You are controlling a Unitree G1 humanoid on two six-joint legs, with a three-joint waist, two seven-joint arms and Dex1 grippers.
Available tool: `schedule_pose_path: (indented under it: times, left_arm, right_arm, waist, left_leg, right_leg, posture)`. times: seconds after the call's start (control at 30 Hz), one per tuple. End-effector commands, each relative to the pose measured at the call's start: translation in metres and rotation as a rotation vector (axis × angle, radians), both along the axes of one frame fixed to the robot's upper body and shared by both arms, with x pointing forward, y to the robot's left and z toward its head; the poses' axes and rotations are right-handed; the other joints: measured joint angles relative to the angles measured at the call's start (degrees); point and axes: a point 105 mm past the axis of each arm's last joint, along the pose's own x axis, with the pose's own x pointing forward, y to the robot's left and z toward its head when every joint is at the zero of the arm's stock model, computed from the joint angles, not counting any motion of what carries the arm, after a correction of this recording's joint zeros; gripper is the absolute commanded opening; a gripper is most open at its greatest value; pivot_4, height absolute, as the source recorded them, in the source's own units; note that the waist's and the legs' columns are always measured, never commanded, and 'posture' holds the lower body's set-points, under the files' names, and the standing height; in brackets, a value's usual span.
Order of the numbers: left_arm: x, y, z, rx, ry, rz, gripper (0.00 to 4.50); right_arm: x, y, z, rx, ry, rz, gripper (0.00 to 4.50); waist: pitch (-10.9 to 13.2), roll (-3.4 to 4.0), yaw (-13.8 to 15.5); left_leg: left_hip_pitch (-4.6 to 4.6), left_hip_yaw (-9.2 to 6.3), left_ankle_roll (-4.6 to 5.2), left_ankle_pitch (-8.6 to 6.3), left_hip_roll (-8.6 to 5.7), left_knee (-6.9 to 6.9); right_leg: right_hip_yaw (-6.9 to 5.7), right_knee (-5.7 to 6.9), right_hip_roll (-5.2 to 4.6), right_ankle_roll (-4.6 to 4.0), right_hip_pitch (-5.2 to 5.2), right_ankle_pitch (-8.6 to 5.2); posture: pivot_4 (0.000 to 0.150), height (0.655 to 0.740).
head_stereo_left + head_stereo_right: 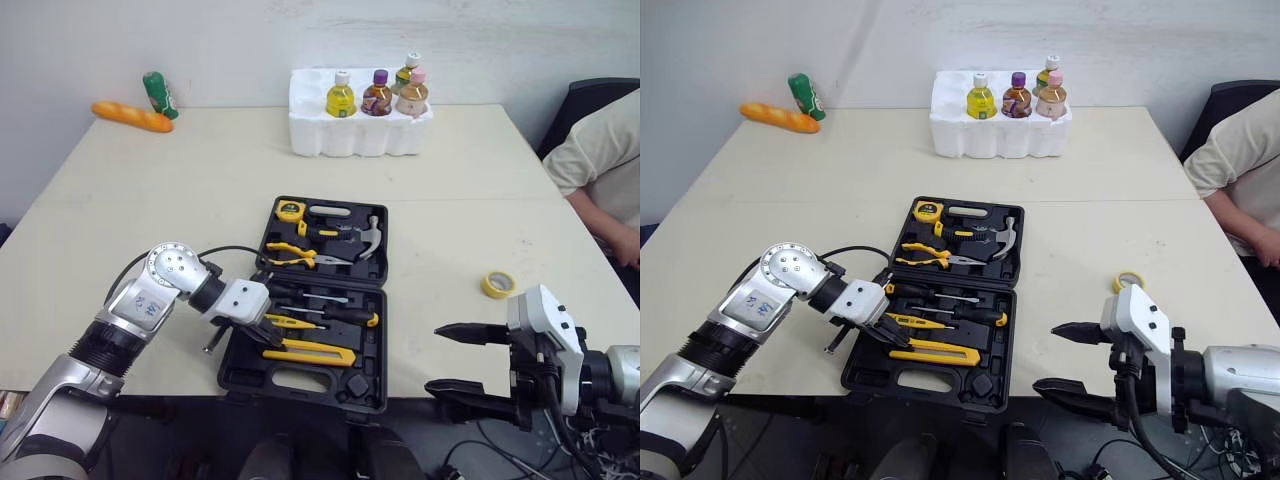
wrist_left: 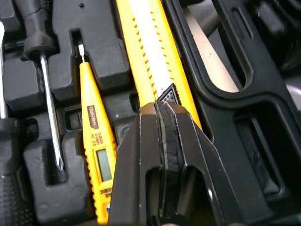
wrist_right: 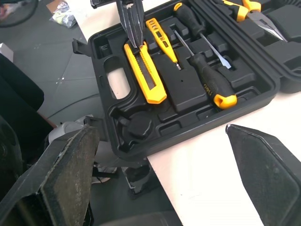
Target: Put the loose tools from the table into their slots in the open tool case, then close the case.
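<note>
An open black tool case (image 1: pixel 300 385) lies on a pale table (image 1: pixel 200 180). In its front half, a yellow utility knife (image 1: pixel 305 350) lies flat in its slot. Its long axis runs left to right along the case's front edge. The left gripper (image 1: pixel 268 335) has its fingers pressed together, tips over the knife's left end. The right gripper (image 1: pixel 432 359) hovers wide apart, beyond the case's right side.

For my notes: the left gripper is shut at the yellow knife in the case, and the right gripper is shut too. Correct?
Not quite: the right gripper is open, its fingers wide apart in the right wrist view. The left gripper is indeed shut at the yellow knife in the case.
</note>
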Motion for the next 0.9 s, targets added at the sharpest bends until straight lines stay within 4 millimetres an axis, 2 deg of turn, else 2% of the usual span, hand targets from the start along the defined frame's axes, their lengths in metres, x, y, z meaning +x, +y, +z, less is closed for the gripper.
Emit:
schedule_pose_path:
  times: [0.03, 0.2, 0.3, 0.43, 0.57, 0.7, 0.8, 0.9]
  left_arm:
    - [-0.007, 0.025, -0.039, 0.191, 0.089, 0.025, 0.12]
    - [-0.007, 0.028, -0.052, 0.215, 0.091, 0.042, 0.12]
    - [-0.007, 0.033, -0.06, 0.252, 0.074, 0.041, 0.12]
    - [-0.003, 0.03, -0.062, 0.219, 0.063, 0.075, 0.12]
    - [0.001, 0.017, -0.031, 0.07, 0.11, 0.089, 0.12]
    - [0.002, 0.006, 0.014, -0.128, 0.202, 0.101, 0.12]
    - [-0.005, 0.0, 0.029, -0.202, 0.27, 0.076, 0.12]
    - [-0.01, -0.008, 0.037, -0.258, 0.316, 0.06, 0.12]
  right_arm:
    - [-0.001, 0.004, 0.001, 0.017, -0.009, 0.014, 4.5]
    - [-0.002, 0.004, 0.001, 0.017, -0.007, 0.009, 4.5]
    - [-0.003, 0.004, 0.001, 0.017, -0.007, 0.01, 4.5]
    - [-0.002, 0.004, 0.0, 0.018, -0.008, 0.005, 4.5]
    - [-0.003, 0.005, 0.0, 0.02, -0.003, 0.008, 4.5]
    - [-0.003, 0.004, 0.001, 0.022, -0.003, 0.009, 4.5]
    - [-0.003, 0.004, 0.001, 0.024, -0.003, 0.009, 4.5]
    - [-0.003, 0.005, 0.001, 0.028, 0.0, 0.011, 4.5]
  waist:
    - [0.0, 0.01, 0.0]
    - [-0.3, 0.15, -0.1]
    - [-0.4, -0.01, -0.2]
    - [-0.8, 0.41, -0.2]
    - [-0.8, 0.4, -0.1]
    - [-0.5, 0.14, -0.1]
    - [0.0, -0.76, 0.0]
    - [0.1, -0.77, -0.1]
  left_leg:
    - [0.06, 0.0, 0.0, 0.0, 0.0, -0.02]
    - [0.34, 0.02, 0.0, 0.0, 0.0, -0.12]
    - [0.73, -0.01, -0.03, -0.02, 0.04, -0.36]
    - [0.94, 0.02, -0.03, -0.02, 0.05, -0.63]
    - [1.07, 0.05, 0.0, 0.04, 0.06, -0.84]
    - [0.8, -0.03, -0.02, 0.05, 0.06, -0.8]
    - [0.41, -0.22, -0.24, 0.11, 0.07, -0.66]
    - [-0.54, -0.24, -0.35, 0.04, 0.08, -0.09]
  right_leg:
    - [0.0, 0.03, 0.0, -0.03, 0.01, -0.02]
    - [0.01, 0.02, 0.0, -0.04, 0.23, -0.06]
    - [0.0, -0.1, 0.0, -0.06, 0.88, -0.22]
    - [0.01, -0.15, -0.06, -0.05, 0.98, -0.4]
    - [-0.03, 0.01, -0.09, -0.04, 1.0, -0.66]
    - [-0.1, 0.11, -0.09, -0.01, 0.76, -0.66]
    - [-0.28, 0.28, -0.09, -0.03, 0.11, -0.63]
    - [-0.33, 0.34, -0.11, 0.05, -0.56, -0.61]
  posture:
    - [0.15, 0.7367]
    - [0.15, 0.7367]
    - [0.15, 0.7367]
    - [0.15, 0.7367]
    - [0.15, 0.7367]
    - [0.15, 0.7367]
    - [0.15, 0.7367]
    - [0.15, 0.7367]
